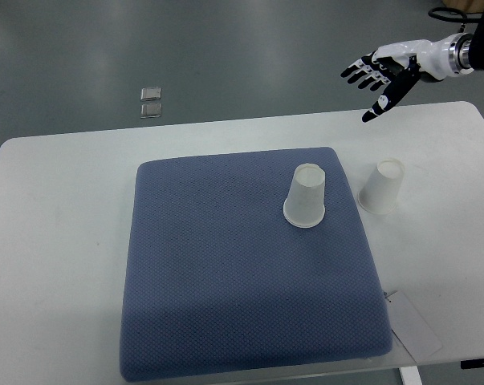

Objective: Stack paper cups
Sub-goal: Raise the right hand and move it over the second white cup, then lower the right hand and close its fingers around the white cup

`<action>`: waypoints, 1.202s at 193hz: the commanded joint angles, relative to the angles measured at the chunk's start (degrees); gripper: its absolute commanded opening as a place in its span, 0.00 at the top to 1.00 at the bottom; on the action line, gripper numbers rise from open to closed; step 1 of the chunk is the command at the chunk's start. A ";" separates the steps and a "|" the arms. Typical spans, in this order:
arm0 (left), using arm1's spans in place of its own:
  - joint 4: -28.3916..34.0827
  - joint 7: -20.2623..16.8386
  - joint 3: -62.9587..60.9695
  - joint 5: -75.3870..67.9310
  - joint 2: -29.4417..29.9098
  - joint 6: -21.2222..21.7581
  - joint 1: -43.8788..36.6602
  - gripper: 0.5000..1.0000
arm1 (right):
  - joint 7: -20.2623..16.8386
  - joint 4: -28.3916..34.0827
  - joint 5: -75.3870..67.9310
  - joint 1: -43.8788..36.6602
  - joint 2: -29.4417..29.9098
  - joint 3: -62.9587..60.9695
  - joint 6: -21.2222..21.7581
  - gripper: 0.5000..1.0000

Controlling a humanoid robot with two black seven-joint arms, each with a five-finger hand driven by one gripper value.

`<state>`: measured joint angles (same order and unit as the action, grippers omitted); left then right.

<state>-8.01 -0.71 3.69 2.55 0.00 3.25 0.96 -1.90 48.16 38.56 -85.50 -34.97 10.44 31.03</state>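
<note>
Two white paper cups stand upside down. One cup (307, 196) sits on the blue pad (225, 273), near its far right corner. The second cup (382, 186) rests on the bare white table just right of the pad, leaning a little. My right hand (378, 79) hovers above the table's far right edge, well beyond both cups, its black-tipped fingers spread and holding nothing. The left arm does not show.
The white table (57, 208) carries the pad in its middle. A white paper tag (414, 325) lies at the pad's near right corner. Two small clear blocks (152, 103) sit on the grey floor beyond the table.
</note>
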 commanded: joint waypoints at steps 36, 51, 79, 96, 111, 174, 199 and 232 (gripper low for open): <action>-0.08 0.00 0.00 0.00 0.00 0.00 0.00 0.00 | -8.20 5.89 3.37 -16.80 0.96 19.44 3.97 0.15; 0.01 0.00 0.00 0.00 0.00 0.00 0.00 0.00 | -9.61 7.56 3.37 -19.08 1.31 21.37 3.97 0.15; 0.01 0.00 0.00 0.00 0.00 0.00 0.00 0.00 | -9.70 7.82 2.84 -18.56 2.28 21.29 3.97 0.15; 0.01 0.00 0.00 0.00 0.00 0.00 0.00 0.00 | -9.70 7.82 2.93 -16.63 2.28 21.37 3.97 0.16; 0.01 0.00 0.00 0.00 0.00 0.00 0.00 0.00 | -9.61 7.82 3.01 -15.13 2.37 21.29 3.97 0.16; 0.01 0.00 0.00 0.00 0.00 0.00 0.00 0.00 | -9.70 7.38 3.54 -8.10 4.47 21.02 -1.85 0.16; 0.01 0.00 0.00 0.00 0.00 0.00 0.00 0.00 | -9.70 6.86 3.63 -5.81 5.97 21.02 -4.84 0.16; 0.01 0.00 0.00 0.00 0.00 0.00 0.00 0.00 | -9.70 5.80 3.63 -3.44 7.02 21.02 -7.56 0.17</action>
<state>-8.01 -0.70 3.69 2.55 0.00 3.25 0.98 -11.60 54.68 42.19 -90.31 -28.65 31.46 25.20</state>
